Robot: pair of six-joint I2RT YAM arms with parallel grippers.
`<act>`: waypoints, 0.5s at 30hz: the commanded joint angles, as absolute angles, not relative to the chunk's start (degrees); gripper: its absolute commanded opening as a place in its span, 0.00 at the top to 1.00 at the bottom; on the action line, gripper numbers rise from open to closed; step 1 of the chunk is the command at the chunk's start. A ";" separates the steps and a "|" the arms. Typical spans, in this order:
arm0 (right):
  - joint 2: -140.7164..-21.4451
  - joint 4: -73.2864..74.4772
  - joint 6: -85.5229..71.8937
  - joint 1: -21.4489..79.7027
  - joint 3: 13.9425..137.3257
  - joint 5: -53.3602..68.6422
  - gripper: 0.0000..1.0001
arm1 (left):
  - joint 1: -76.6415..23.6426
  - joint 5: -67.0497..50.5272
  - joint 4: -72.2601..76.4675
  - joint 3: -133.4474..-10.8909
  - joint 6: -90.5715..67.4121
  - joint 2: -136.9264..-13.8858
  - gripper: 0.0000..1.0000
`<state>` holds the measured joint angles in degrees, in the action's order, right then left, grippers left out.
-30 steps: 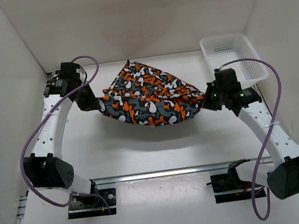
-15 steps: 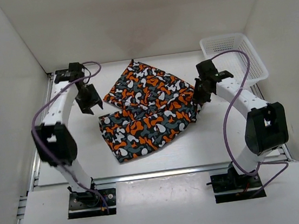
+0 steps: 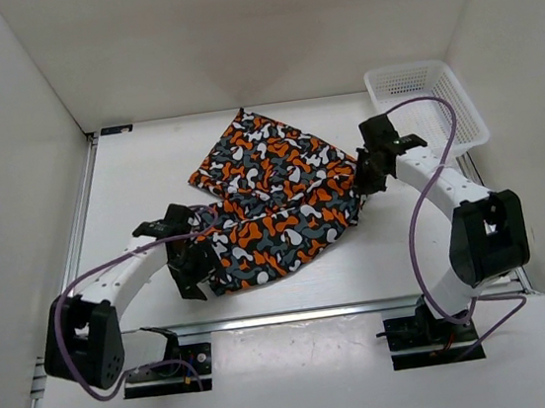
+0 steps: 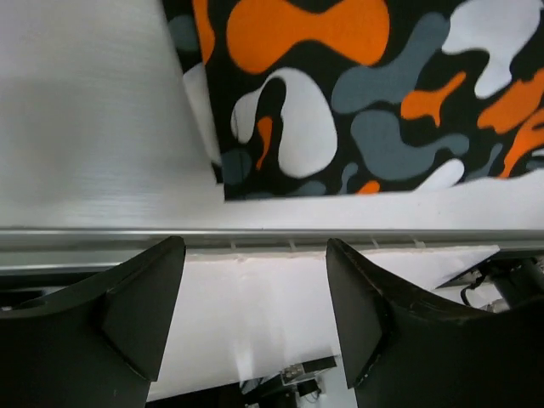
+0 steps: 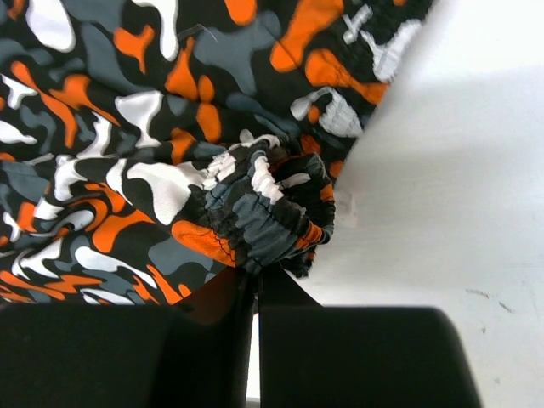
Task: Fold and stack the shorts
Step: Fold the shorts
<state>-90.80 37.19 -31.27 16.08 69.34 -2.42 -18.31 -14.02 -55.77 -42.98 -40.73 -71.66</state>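
Plain white walls (image 3: 251,27) round a white table (image 3: 379,261); metal rail (image 3: 296,315) along its near edge

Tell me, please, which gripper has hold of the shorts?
The right gripper: its jaws are shut on a bunched edge of the shorts, while the left gripper stands with open jaws, holding nothing.

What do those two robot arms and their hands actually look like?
The left arm and right arm are white tubes linked by chunky black joints; a thin purple cable loops along each. The left hand and right hand are black, each with two wedge-shaped fingers.
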 commanded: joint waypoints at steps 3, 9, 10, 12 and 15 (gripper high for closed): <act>-85.44 36.56 -30.50 15.73 67.06 -2.11 1.00 | -19.25 -14.59 -44.13 -41.84 -43.69 -76.45 0.26; -82.89 37.18 -29.97 15.73 66.45 -2.72 1.00 | -19.25 -10.63 -42.28 -45.87 -41.31 -84.29 0.70; -82.88 37.79 -29.45 15.73 66.45 -2.72 1.00 | -19.25 -10.63 -42.88 -47.18 -40.61 -83.68 0.89; -82.35 38.32 -29.44 15.73 66.45 -3.42 1.00 | -19.25 -10.11 -46.73 -49.21 -40.08 -82.10 0.90; -81.74 38.32 -28.92 15.73 66.45 -3.43 1.00 | -19.25 -7.92 -51.75 -54.65 -40.08 -77.62 0.90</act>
<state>-83.92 37.63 -30.50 16.08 66.59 -2.66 -19.00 -10.52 -48.18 -48.88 -41.01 -83.55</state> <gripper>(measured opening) 0.012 0.122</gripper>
